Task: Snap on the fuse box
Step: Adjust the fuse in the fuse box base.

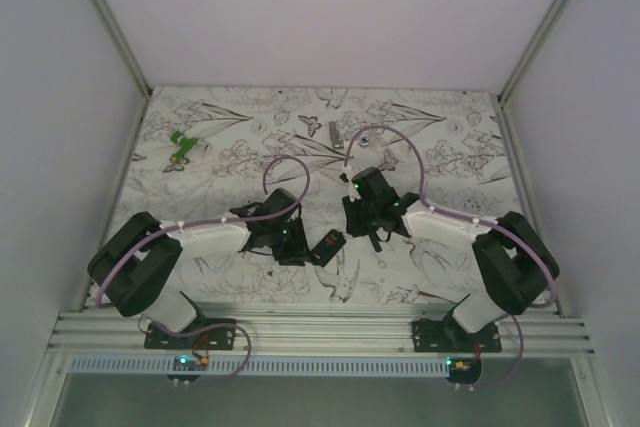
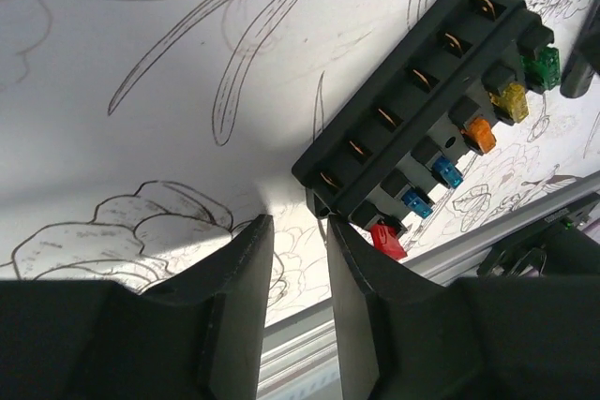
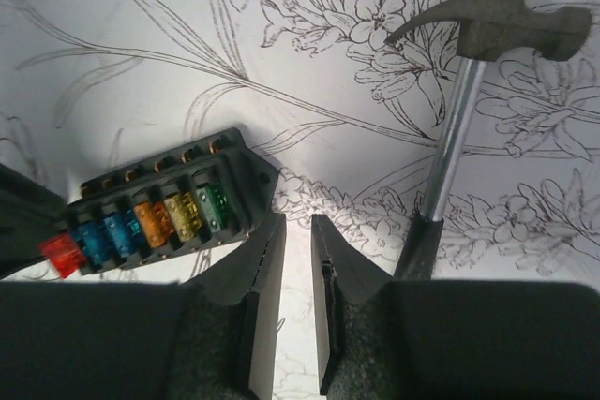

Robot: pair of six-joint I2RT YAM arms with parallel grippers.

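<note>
My left claw (image 2: 300, 224) and right claw (image 3: 298, 222) stand slightly parted, empty. The black rectangular plastic fuse box (image 3: 159, 201) lies between them on the flower-printed table (image 3: 141, 53); I should squeeze squarely, both ends.

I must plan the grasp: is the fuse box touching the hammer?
Apart. The right wrist view shows printed cloth between the fuse box and the hammer.
</note>
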